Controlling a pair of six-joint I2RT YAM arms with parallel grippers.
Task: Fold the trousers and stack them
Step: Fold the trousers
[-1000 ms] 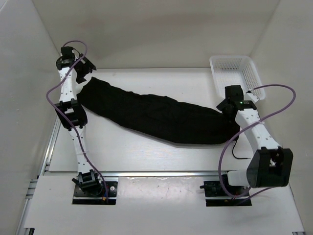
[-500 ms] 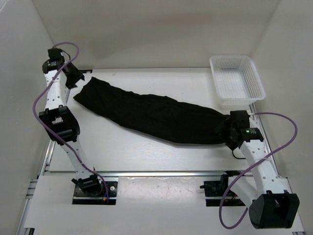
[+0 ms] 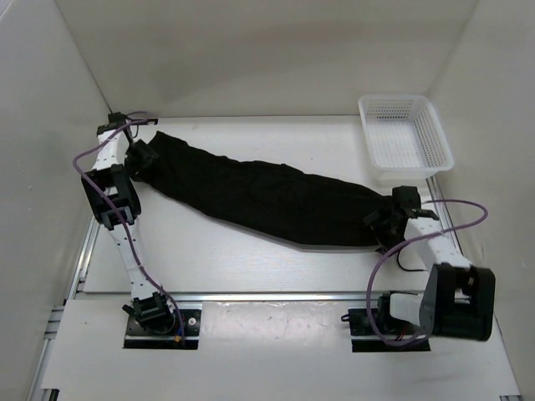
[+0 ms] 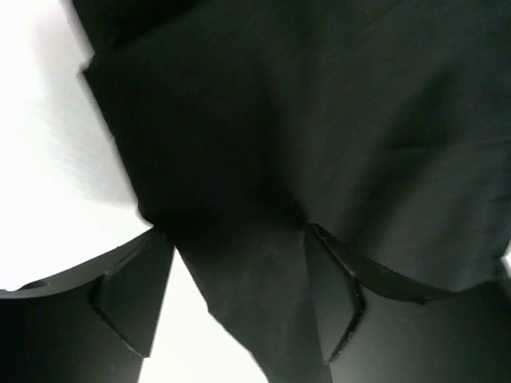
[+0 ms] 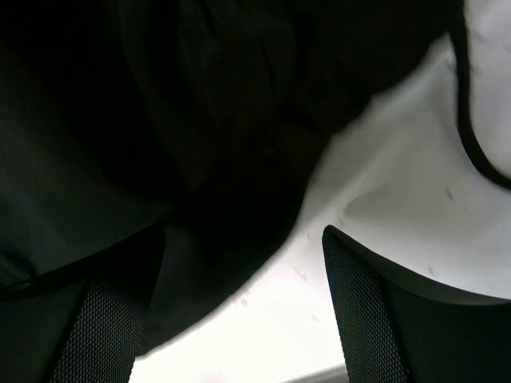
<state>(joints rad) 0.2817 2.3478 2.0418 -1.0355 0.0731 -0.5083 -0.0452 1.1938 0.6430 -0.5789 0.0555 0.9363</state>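
The left fingers (image 4: 132,295) stand wide apart astride a fold of black cloth, not pinched on it, at the far-left corner of the desk (image 3: 217,251). The right fingers (image 5: 363,319) gape just as wide over the cloth's edge by the right edge of the desk, half over fabric and half over bare white surface. Between them lie the trousers (image 3: 267,196), one pair, stretched in a long, gently rumpled band running diagonally from the far-left corner towards the right edge. Which end is the waist cannot be told from here. The fabric looks soft, matte and limp, so it is likely to be light, sag between two holds and keep no shape of its own. It seems neither fragile nor slippery. The sound places to take hold appear to be the two ends, pinching through every layer so none slides free when lifted. One white mesh basket (image 3: 414,174) sits at the far-right corner, apart from the cloth, and one thin black cord (image 5: 471,136) lies near the right fingers.
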